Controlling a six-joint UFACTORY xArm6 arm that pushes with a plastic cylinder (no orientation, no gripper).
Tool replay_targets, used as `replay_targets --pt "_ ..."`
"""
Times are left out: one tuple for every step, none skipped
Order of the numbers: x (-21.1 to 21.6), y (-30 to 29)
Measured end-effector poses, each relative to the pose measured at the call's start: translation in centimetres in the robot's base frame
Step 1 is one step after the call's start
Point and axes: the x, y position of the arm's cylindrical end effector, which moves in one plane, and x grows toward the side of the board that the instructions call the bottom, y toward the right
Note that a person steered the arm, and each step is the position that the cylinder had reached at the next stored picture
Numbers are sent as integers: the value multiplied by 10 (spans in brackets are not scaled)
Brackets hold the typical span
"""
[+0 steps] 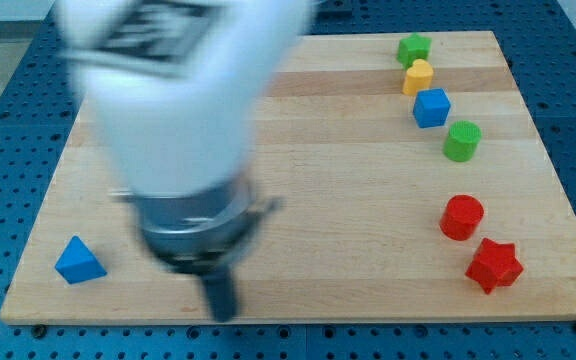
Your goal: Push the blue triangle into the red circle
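Blurred white arm point(183, 95), filling the view's upper left, ending in a dark rod with my tip point(224, 315) near the board's bottom edge. No claw fitted, just the bare rod, so nothing clenched or grasped; touching no block.

Blue triangle point(79, 261) well off to the view's left of my tip and a little higher, near the board's lower-left corner. Red circle point(461, 217) far to the view's right of my tip and higher, with bare wood between. Red star point(494, 265) just below and right of that circle. Farther up on the right, a slanting line: green star point(414, 47), yellow block point(419, 76), blue cube point(431, 107), green cylinder point(462, 141).

Pale wooden board point(348, 200) under everything, lying on a blue perforated table point(13, 100).
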Motion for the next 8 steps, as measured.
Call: replay_targets --pt "-2 -118" --pt "-10 -133" --pt "-18 -133" --pt "-51 -134" --pt "-61 -134" --pt "-62 -134" --pt "-62 -115" --pt "-63 -92"
